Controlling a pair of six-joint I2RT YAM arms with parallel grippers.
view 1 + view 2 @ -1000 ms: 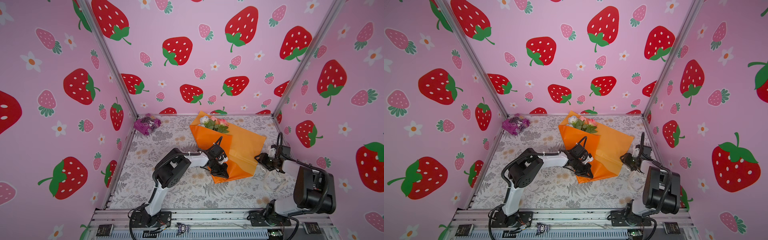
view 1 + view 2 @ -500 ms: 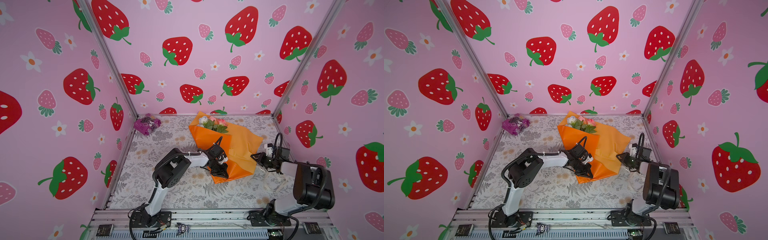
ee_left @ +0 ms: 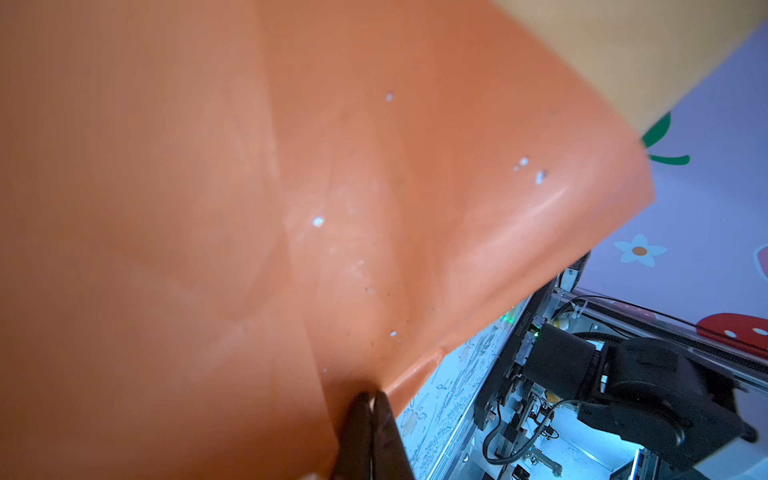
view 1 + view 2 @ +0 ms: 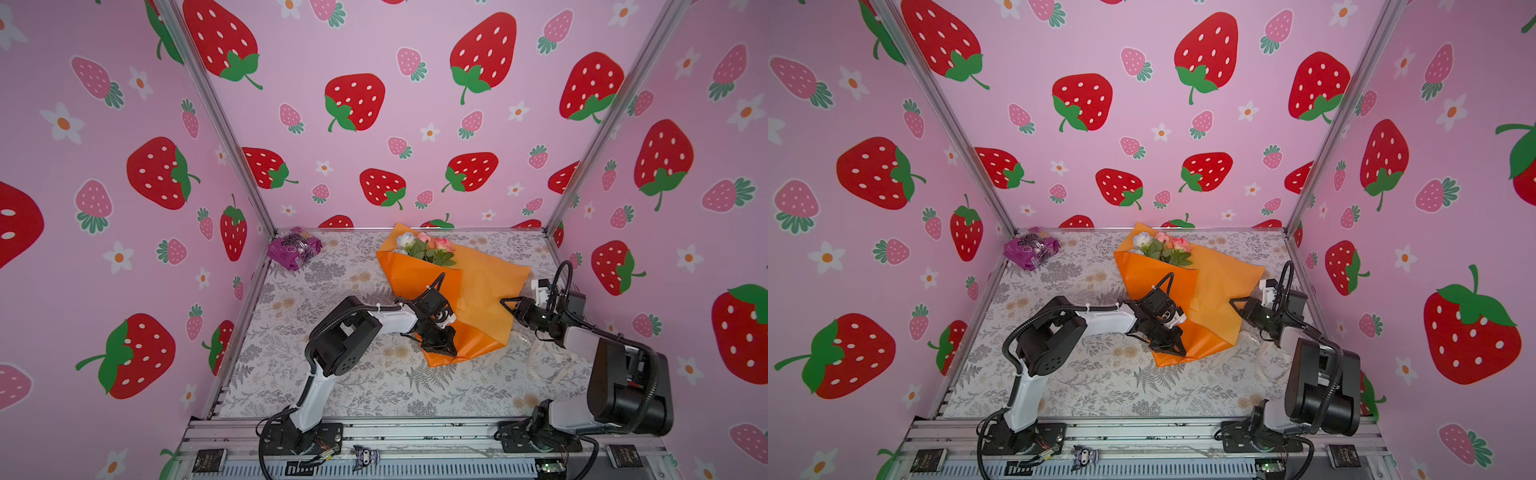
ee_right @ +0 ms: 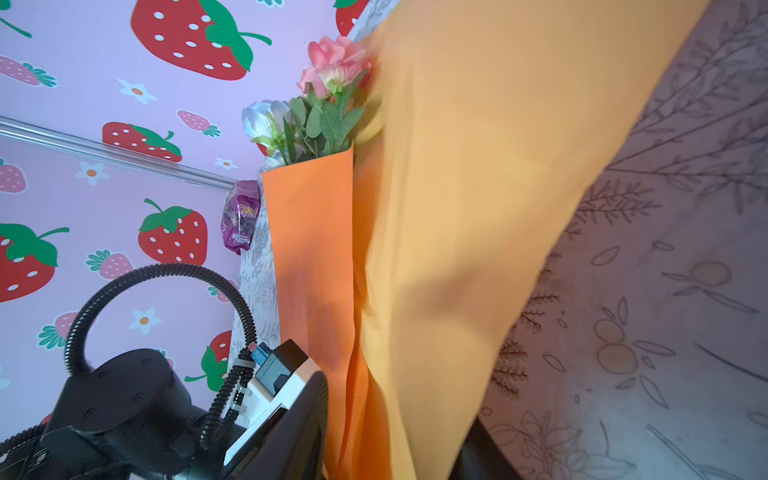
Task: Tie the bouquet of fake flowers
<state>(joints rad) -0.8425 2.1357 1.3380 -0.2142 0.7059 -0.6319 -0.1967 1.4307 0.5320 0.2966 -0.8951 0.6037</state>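
While the wrapper is not yet closed, the step in hand looks to be folding rather than tying. The bouquet of fake flowers, small white and pink fabric roses with green leaves, lies on its bright orange wrapping paper toward the back of the table, right of the middle. Its long axis runs nearly front to back. The flower heads point at the rear wall, leaning slightly leftward in both top views, and the narrow stem end points toward the front. One flap is already folded over the stems. The paler flap spreads to the right and is blurred in the right wrist view.

The left gripper is pinched tight on the paper's lower edge at the stem end, its dark fingertips pressed together with the sheet between them. The right gripper sits at the paper's right edge with its jaws parted, and no clamp on the flap shows.

I judge the next move calls for the right gripper to take that loose flap and carry it across the folded one, with the left anchoring the base so the stems do not slide. Only then can a binding go round the narrow end. A pale curling strip, perhaps ribbon, lies on the leaf-printed grey table cover beside the right arm. A crinkly purple packet sits well apart in the back left corner.
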